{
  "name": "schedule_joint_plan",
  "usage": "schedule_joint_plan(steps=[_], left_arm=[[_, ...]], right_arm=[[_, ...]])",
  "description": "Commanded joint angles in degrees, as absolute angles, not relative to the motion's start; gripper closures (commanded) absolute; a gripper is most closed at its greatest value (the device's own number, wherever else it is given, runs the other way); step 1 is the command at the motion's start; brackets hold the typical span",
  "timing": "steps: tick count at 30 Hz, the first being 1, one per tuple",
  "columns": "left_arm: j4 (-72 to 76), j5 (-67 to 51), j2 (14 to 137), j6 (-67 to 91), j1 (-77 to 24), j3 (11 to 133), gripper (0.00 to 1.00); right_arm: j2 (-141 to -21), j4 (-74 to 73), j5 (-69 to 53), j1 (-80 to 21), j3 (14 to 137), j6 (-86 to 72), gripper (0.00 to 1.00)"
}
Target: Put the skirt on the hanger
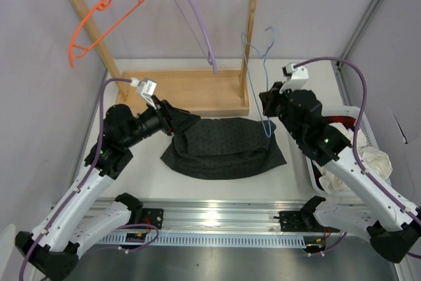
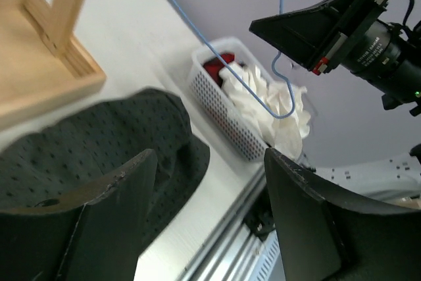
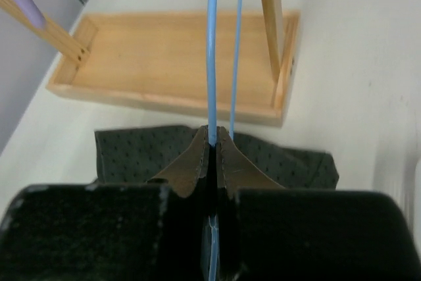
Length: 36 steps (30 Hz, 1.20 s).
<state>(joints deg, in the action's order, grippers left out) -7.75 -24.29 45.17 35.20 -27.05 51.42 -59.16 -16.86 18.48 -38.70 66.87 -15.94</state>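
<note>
The skirt (image 1: 223, 148), dark grey with tiny pale dots, lies rumpled on the table in front of the wooden rack. My right gripper (image 1: 266, 106) is shut on the thin light-blue wire of the hanger (image 1: 265, 70) and holds it upright over the skirt's right end, hook upward. In the right wrist view the fingertips (image 3: 197, 156) pinch the hanger wire (image 3: 212, 51) above the skirt (image 3: 131, 156). My left gripper (image 1: 186, 122) is part open in the air, well above the skirt. Its fingers (image 2: 112, 215) stand wide apart with nothing between them, the skirt (image 2: 85, 149) far below and the hanger (image 2: 217, 57) beyond.
A wooden rack (image 1: 184, 90) stands at the back with an orange hanger (image 1: 105, 14) and a purple hanger (image 1: 194, 18) on its bar. A white basket (image 1: 360, 137) at the right holds white cloth (image 2: 263, 97) and dark red cloth (image 2: 220, 64).
</note>
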Motion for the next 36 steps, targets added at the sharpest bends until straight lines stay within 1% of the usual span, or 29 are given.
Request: schedule_joint_plan(steps=[1,4,10,11,15,17,21,29,33,36], left_arm=[[-4.23,-18.56,46.40,36.04,-33.46,49.05,0.28],[-1.85,-13.90,49.12,36.21,-39.17,48.34,0.28],[3.25,-3.71,58.07,39.11,-47.79,50.53,0.28],[3.51,-2.04,59.31,40.24,-48.42,52.02,0.28],[1.50,4.29,65.91,43.07,-50.27,57.73,0.28],[1.76,7.46,69.16,43.50,-51.94,58.97,0.28],[3.34,9.31,73.64,44.12,-53.61,63.44,0.28],[6.32,9.93,79.01,43.68,-55.28,68.02,0.28],[2.30,13.26,82.17,42.28,-56.51,72.24,0.28],[2.37,14.15,83.84,42.10,-56.95,73.83,0.28]], right_arm=[[-55.55,-21.17,28.64,-44.45,60.41,-20.39,1.00],[-52.65,-22.85,32.95,-48.76,55.48,-22.67,1.00],[-51.15,-26.01,44.11,-58.61,51.07,-26.80,1.00],[-51.24,-26.54,46.64,-60.89,50.54,-27.07,1.00],[-51.50,-28.03,50.44,-64.41,50.36,-28.74,1.00],[-51.59,-28.12,50.62,-64.77,50.19,-28.83,1.00],[-52.47,-28.39,50.45,-65.39,49.92,-29.35,1.00],[-53.35,-28.30,50.54,-65.48,50.27,-29.00,1.00],[-54.14,-28.48,50.54,-65.57,50.71,-29.09,1.00],[-54.23,-28.30,50.19,-65.74,50.80,-29.18,1.00]])
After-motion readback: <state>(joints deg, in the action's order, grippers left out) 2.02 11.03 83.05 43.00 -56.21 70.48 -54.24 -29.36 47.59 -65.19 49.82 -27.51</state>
